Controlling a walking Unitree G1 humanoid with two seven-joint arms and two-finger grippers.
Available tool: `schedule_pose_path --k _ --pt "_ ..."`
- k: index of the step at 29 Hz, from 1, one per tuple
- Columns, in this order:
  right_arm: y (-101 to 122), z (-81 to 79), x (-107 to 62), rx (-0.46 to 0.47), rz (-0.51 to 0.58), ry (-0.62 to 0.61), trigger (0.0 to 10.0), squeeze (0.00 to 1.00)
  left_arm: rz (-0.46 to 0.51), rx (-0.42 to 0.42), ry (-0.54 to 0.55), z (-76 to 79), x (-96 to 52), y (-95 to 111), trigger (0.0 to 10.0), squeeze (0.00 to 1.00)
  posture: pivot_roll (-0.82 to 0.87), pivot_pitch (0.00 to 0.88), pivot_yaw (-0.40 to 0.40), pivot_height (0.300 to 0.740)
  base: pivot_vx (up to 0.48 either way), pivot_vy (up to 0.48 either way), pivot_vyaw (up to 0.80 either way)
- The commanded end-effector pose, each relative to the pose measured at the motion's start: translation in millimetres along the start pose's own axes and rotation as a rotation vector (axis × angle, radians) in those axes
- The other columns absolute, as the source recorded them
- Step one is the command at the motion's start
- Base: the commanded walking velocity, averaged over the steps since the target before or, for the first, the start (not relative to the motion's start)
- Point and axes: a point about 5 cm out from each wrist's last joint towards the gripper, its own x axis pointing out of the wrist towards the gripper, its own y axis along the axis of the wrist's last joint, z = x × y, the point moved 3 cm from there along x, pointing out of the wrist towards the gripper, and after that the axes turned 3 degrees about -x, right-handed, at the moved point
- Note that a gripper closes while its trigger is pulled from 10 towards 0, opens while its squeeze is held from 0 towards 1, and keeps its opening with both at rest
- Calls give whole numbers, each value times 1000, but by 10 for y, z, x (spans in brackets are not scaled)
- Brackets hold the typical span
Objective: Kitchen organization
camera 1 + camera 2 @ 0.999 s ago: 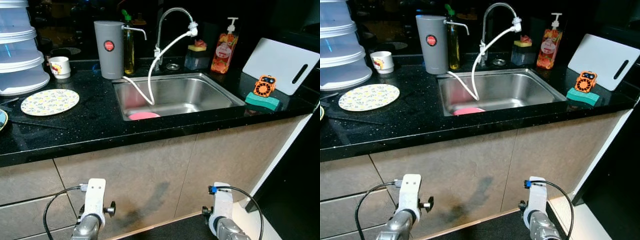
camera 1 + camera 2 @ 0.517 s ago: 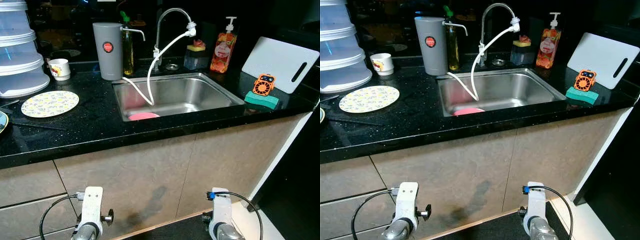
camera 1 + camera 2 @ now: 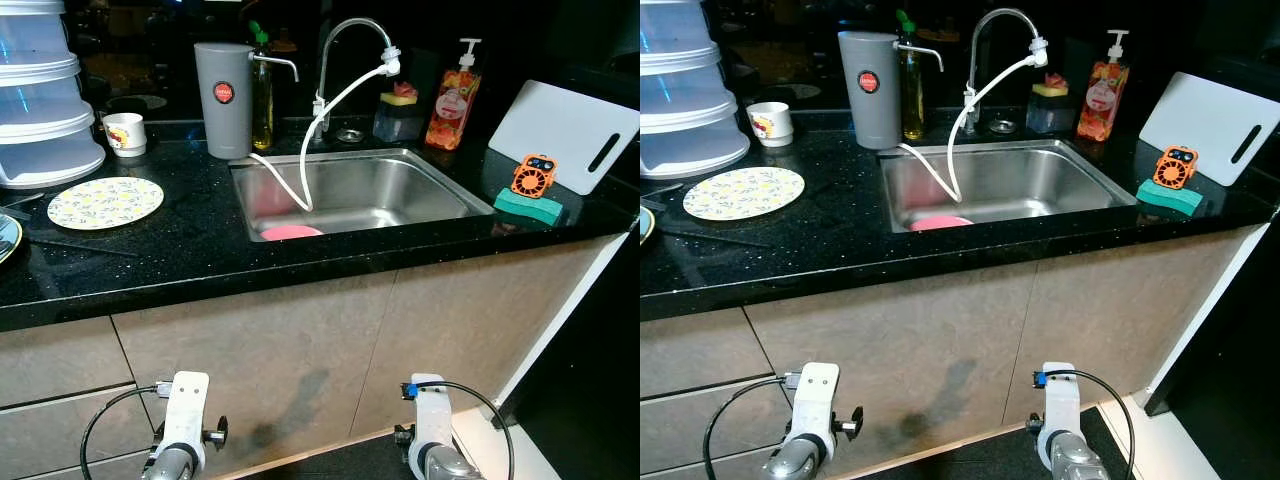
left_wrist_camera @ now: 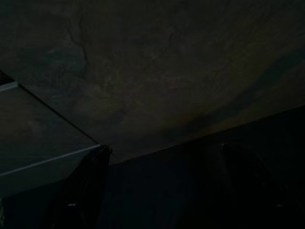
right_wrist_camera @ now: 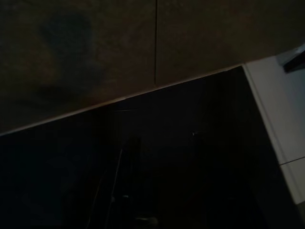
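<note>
A black counter carries a steel sink with a pink item lying in its basin. A flowered plate lies flat to the sink's left, and a white mug stands behind it. At the right end a green sponge has an orange gadget on it. Both arms hang low in front of the cabinet, the left arm and the right arm. In the dark left wrist view my left gripper is open and holds nothing, facing the cabinet front.
A grey jug, an oil bottle, the tap with a white hose, a sponge holder and a soap dispenser line the back. Stacked clear containers stand far left. A white cutting board leans far right.
The view has shifted a little. Both arms hang slightly lower in the picture, and the right arm sits a bit more to the left. Nothing on the counter has moved.
</note>
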Motion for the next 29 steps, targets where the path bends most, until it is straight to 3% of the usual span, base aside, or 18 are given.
schedule_pose_path --k 1,3,7,21,29 --pt "-37 12 -11 24 -1 -8 10000 0 -6 -45 -5 15 -6 -33 10000 0 -80 0 -8 740 0 0 0" --pt "-43 7 -14 36 1 -9 10000 0 1 -80 -9 42 0 -15 10000 0 -84 0 -2 740 0 0 0" --pt "-66 14 -18 82 -3 -16 10000 0 11 -74 -27 110 8 24 10000 0 -88 0 -1 740 0 0 0" --pt "-61 146 -34 47 7 -30 10000 0 4 -59 -19 140 -3 -7 10000 0 -115 0 -6 740 0 0 0" --pt "-51 454 -73 -22 1 -62 10000 0 0 -64 -3 112 -27 -66 10000 0 -146 0 -35 740 0 0 0"
